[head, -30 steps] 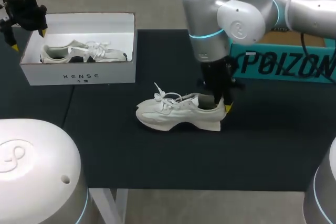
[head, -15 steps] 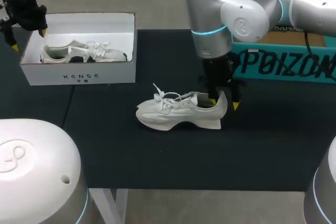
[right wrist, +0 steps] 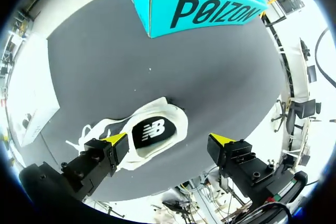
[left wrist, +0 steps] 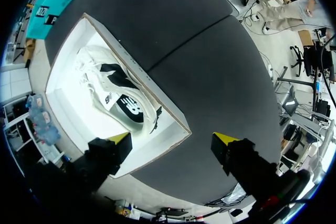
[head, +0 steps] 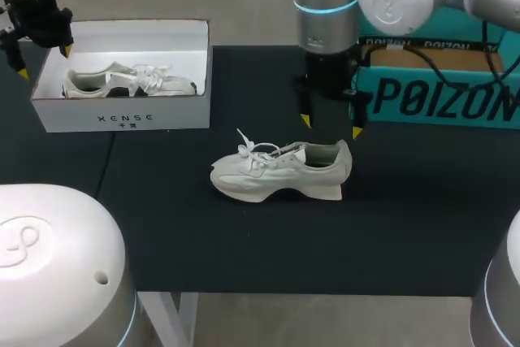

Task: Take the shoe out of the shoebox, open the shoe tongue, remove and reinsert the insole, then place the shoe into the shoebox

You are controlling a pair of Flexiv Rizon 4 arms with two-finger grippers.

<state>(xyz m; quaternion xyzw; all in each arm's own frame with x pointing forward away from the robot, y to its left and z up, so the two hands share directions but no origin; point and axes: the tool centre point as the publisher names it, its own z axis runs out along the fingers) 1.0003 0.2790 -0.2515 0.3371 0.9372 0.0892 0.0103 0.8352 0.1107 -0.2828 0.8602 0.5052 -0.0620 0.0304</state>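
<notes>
The right gripper (head: 331, 126) has lifted off the heel of the shoe (head: 280, 171) and now hangs just above it, fingers spread wide and empty. The shoe stands on its sole on the black table (head: 244, 241), lengthwise across it, toe towards the white shoebox (head: 122, 119). There is print on the insole and on both boxes. The left gripper (head: 45, 62) hovers over the shoebox's end, wide apart, holding nothing.
</notes>
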